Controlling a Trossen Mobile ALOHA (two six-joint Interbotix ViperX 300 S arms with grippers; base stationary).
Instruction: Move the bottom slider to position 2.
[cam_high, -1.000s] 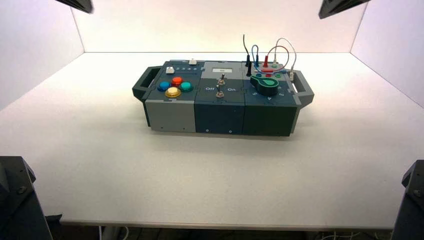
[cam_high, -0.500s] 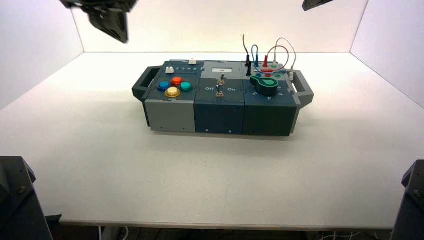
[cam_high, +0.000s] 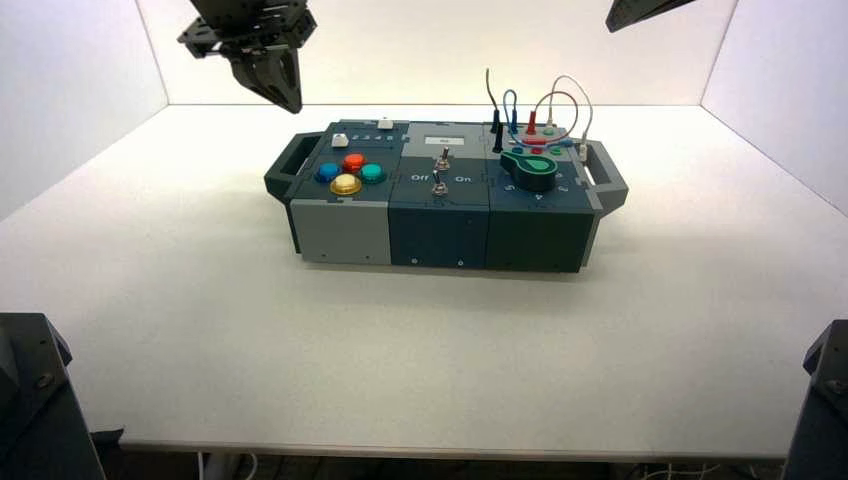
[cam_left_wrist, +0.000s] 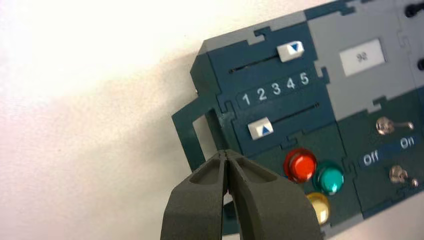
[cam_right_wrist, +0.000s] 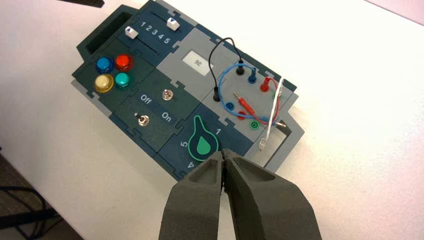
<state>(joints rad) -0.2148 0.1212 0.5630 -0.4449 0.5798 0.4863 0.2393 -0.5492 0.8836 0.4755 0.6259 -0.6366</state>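
The bottom slider's white knob (cam_left_wrist: 260, 129) sits near the low end of its track, its arrow below the digits 1 and 2. The printed 2 (cam_left_wrist: 261, 95) is second in the row 1 to 5. In the high view the same knob (cam_high: 340, 140) lies on the box's (cam_high: 340, 225) left block. My left gripper (cam_high: 272, 80) hangs shut and empty in the air behind and left of the box. In the left wrist view its tips (cam_left_wrist: 227, 154) lie over the box's left handle, apart from the knob. My right gripper (cam_right_wrist: 222, 152) is shut, high up at the back right.
The twin slider (cam_left_wrist: 290, 51) stands at 5. Red (cam_left_wrist: 300, 165), teal (cam_left_wrist: 330, 180) and yellow (cam_left_wrist: 320, 207) buttons lie beside the sliders. Two toggle switches (cam_high: 439, 175), a green rotary knob (cam_high: 531, 170) and looped wires (cam_high: 545, 115) fill the middle and right blocks.
My left arm has come down into view from the top left corner and moved right, toward the box's left end. The box has not moved; the right arm has moved slightly left and turned.
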